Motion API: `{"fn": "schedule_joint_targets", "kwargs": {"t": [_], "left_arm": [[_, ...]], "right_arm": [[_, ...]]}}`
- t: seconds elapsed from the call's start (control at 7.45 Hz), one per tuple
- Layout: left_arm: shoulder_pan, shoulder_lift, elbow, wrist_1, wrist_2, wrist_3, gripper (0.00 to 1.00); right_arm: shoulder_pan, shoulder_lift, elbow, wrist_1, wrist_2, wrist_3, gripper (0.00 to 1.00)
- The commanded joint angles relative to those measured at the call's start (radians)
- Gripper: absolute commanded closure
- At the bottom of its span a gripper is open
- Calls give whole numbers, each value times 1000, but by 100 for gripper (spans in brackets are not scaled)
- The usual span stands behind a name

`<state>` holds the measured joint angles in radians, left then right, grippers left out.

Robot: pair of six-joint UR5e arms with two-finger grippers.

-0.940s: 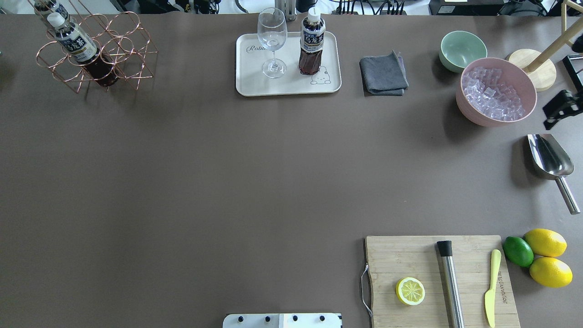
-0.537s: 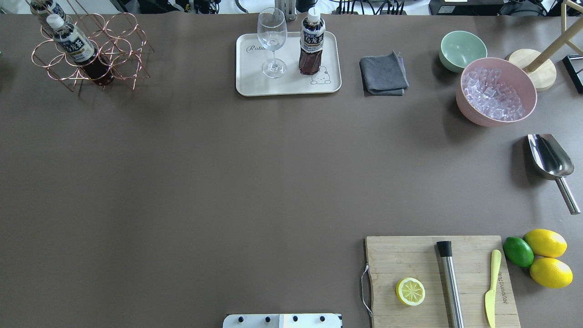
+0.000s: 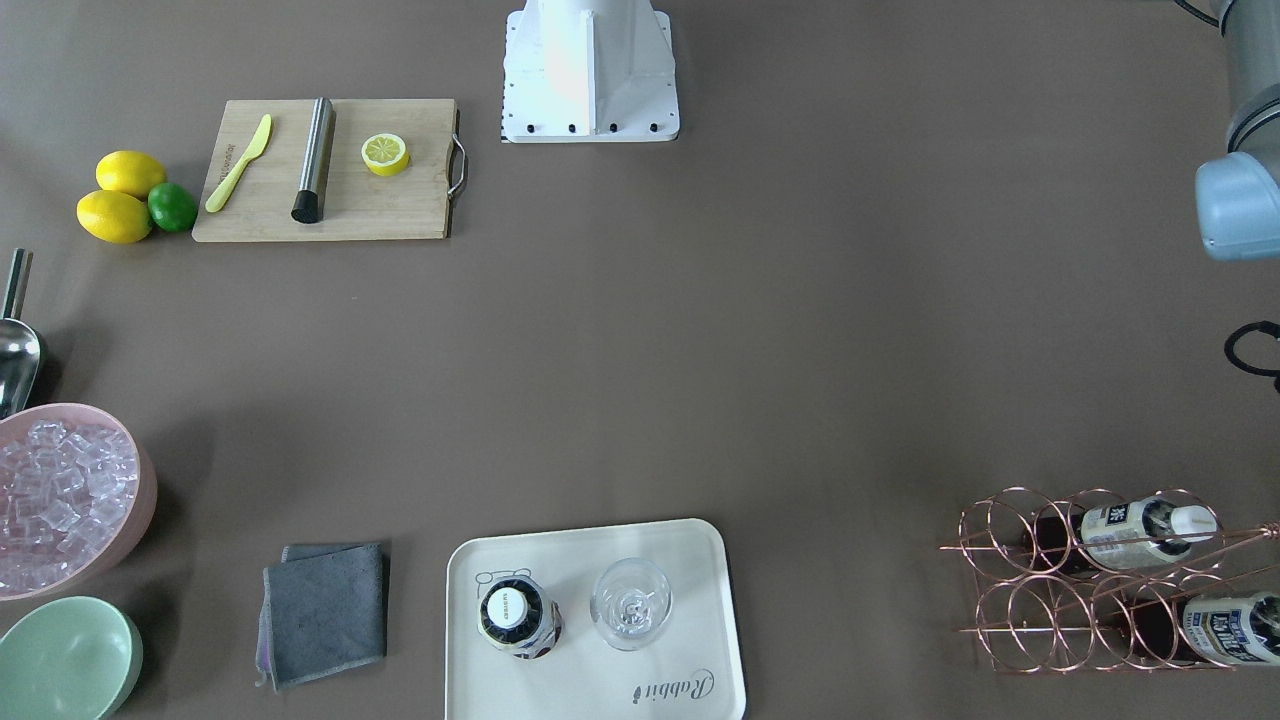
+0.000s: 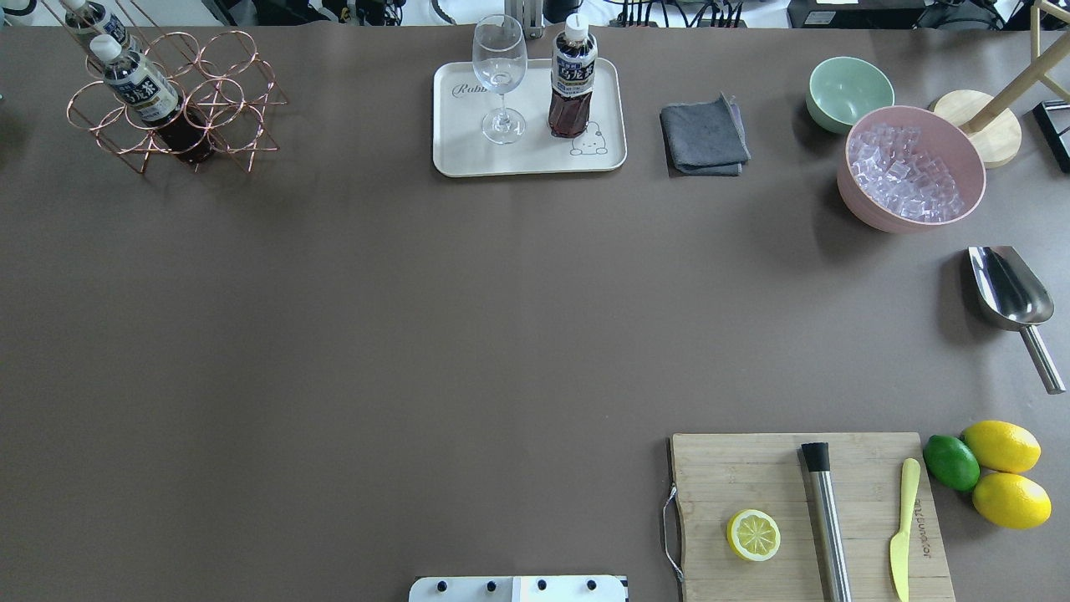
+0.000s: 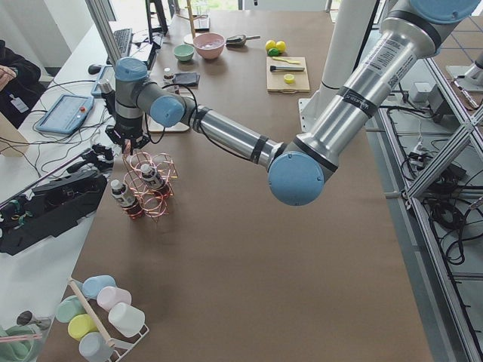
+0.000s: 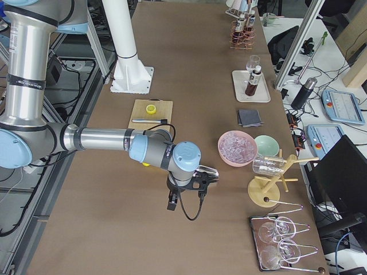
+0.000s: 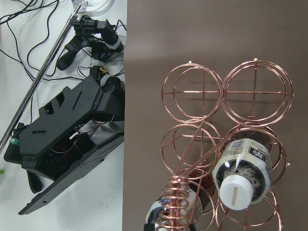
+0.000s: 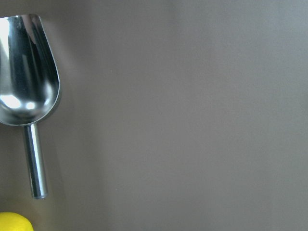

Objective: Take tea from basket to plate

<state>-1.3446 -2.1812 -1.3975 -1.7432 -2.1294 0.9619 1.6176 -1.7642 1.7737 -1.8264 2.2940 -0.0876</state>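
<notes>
One tea (image 4: 573,79) (image 3: 518,615) stands upright on the plate (image 4: 456,155) (image 3: 700,560). The basket (image 4: 226,92) (image 3: 1020,600) (image 7: 192,91) sits at the table's far left corner, holding two more bottles (image 4: 142,88) (image 3: 1130,530) (image 7: 240,178). In the exterior left view my left gripper (image 5: 128,142) hangs right over the basket. The twisted handle (image 7: 180,202) runs into the left wrist view's bottom edge, so the gripper appears shut on it. My right gripper (image 6: 195,182) hovers low near the scoop; it is open.
A wine glass (image 4: 500,75) shares the plate. To the right are a grey cloth (image 4: 704,138), green bowl (image 4: 848,92), pink ice bowl (image 4: 911,167), metal scoop (image 4: 1011,293) (image 8: 26,77), cutting board (image 4: 811,510) and citrus fruit (image 4: 999,446).
The basket rocked a little to the left, then back right. A dark gripper part at the overhead view's right edge has gone out of that view.
</notes>
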Motion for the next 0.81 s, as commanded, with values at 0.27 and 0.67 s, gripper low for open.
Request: {"fn": "schedule_joint_targets", "kwargs": {"t": [0.27, 0.67], "left_arm": [[1, 3, -6, -1, -1, -2, 1], [-10, 0, -41, -19, -6, -84, 1]], "right_arm": [[2, 46, -36, 77, -21, 107, 0], [2, 49, -66, 186, -31, 146, 0]]}}
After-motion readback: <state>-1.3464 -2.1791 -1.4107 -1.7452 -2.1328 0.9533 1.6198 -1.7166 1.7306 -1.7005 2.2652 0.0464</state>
